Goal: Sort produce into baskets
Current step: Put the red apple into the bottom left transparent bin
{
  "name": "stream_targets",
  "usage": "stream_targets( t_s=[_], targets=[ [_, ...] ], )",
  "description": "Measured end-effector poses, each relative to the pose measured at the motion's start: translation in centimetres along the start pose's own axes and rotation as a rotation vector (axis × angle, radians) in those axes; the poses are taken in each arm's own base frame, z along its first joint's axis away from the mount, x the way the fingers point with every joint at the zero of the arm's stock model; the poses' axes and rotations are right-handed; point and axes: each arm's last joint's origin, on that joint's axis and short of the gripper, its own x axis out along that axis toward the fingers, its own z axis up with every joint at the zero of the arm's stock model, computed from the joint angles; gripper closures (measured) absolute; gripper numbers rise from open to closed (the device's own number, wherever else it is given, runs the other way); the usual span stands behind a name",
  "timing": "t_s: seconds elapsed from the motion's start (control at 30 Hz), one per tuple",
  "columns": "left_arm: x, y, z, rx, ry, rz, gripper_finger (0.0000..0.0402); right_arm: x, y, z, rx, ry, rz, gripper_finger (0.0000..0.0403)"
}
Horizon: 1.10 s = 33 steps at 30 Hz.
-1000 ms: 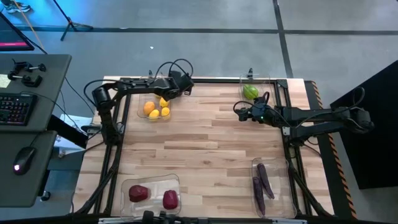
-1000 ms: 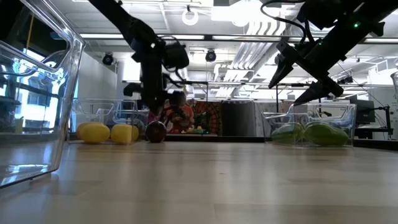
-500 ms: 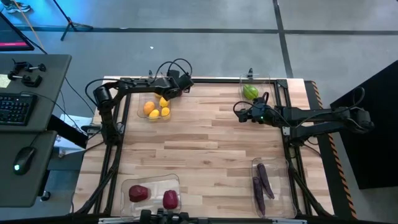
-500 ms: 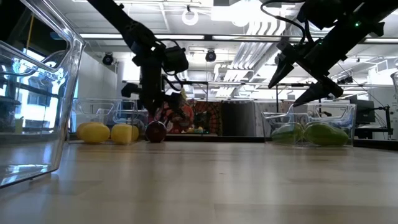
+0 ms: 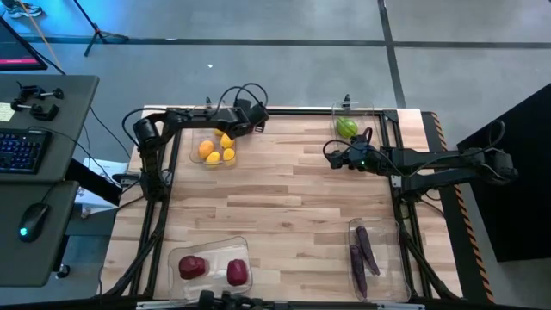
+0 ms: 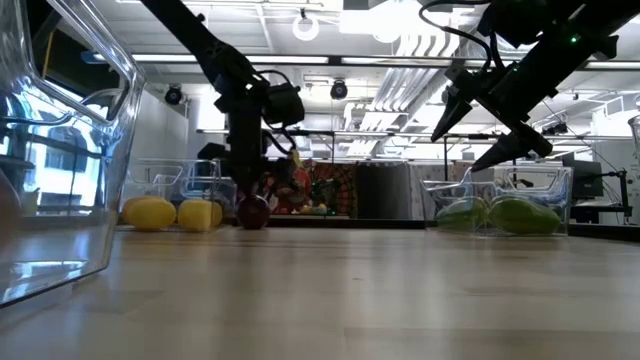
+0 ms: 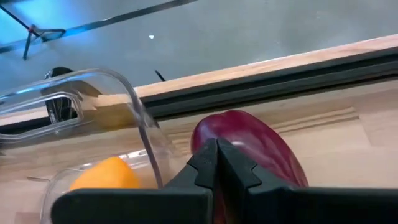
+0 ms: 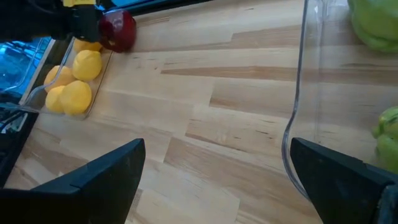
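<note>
My left gripper [image 5: 234, 127] is shut and points down at the right far corner of the clear bin [image 5: 196, 155] holding the orange and yellow pieces [image 5: 213, 153]. Its tips [image 7: 216, 155] stand against a dark red lump [image 7: 261, 143] that lies on the table just outside that bin; the lump also shows in the low view [image 6: 252, 212]. My right gripper [image 8: 214, 186] is open and empty above the table, beside the bin of green pieces [image 5: 347, 127]. My left gripper's shut fingertips [image 7: 208, 163] stand at the dark red lump's side [image 7: 205, 134], coming from above. I cannot tell whether they touch it. The lump rests on the table.
A clear bin [image 5: 172, 258] with two dark red lumps [image 5: 191, 268] stands at the near left. A bin with long purple pieces [image 5: 365, 250] stands at the near right. Bare wood lies between the bins. A desk with a keyboard [image 5: 21, 151] stands left of the table.
The near-left bin with the two red lumps has turned and shifted a little on the table. Both arms have stayed about where they were.
</note>
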Motion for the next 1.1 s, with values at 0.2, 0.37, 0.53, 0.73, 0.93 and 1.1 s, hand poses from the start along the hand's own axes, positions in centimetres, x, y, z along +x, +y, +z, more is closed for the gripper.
stream_targets(
  t_s=[0.2,0.37,0.53,0.73,0.93,1.1],
  targets=[
    [-1.2,-0.6,-0.4,0.022,0.015,-0.067,0.0401,0.0,0.0,0.0,-0.002,0.002,0.001,0.0013],
    [-2.6,-1.9,-1.4,0.042,0.029,-0.133,0.0401,0.0,0.0,0.0,-0.002,-0.006,-0.004,0.0013],
    [-4.6,-3.3,-3.0,0.098,0.025,-0.195,0.0401,0.0,0.0,0.0,-0.003,-0.009,-0.007,0.0013],
    [-7.8,-5.3,-5.6,0.187,0.039,-0.312,0.0401,0.0,0.0,0.0,-0.031,-0.01,-0.007,0.0013],
    [-11.4,-7.0,-8.8,0.271,0.077,-0.465,0.0401,0.0,0.0,0.0,-0.037,-0.011,-0.008,0.0013],
    [-14.4,-8.1,-11.5,0.34,0.115,-0.602,0.0401,0.0,0.0,0.0,-0.043,-0.01,-0.007,0.0013]
  ],
)
